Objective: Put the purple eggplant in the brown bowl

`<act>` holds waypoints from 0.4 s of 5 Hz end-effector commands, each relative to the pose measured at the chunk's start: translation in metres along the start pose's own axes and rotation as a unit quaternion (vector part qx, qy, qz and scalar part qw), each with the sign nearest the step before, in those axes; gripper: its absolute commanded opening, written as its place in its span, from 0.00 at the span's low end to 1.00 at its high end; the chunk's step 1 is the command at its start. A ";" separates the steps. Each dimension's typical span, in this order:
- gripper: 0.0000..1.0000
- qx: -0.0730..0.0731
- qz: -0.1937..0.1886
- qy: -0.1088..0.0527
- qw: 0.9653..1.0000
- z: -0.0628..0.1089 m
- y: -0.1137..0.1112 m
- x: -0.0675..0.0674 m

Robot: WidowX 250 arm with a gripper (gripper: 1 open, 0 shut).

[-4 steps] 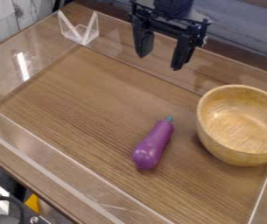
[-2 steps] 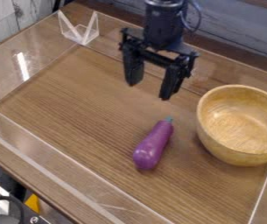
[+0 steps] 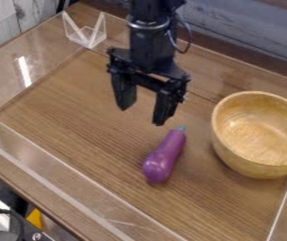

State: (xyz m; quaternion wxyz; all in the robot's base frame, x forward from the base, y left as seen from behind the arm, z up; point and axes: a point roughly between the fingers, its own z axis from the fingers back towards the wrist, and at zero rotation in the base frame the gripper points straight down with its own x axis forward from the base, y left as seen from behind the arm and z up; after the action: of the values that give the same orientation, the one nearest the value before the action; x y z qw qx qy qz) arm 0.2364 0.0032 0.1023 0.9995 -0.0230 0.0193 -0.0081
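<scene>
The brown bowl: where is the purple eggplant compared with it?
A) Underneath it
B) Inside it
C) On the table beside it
C: the eggplant lies on the bare wooden table, beside the bowl, with a strip of wood showing between them.

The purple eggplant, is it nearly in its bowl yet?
Not yet. The gripper is already open and close to the eggplant, which lies on the table beside the brown bowl. Nothing is held. Gripping the eggplant, lifting it and putting it in the bowl are all left.
</scene>
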 end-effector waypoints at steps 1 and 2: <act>1.00 0.000 0.032 -0.031 0.999 0.011 0.006 0.003; 1.00 -0.002 0.058 -0.032 0.998 0.012 0.010 0.005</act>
State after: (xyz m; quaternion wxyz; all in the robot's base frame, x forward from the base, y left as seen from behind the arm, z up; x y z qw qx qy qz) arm 0.2381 0.0113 0.1023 0.9985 -0.0259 0.0134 0.0472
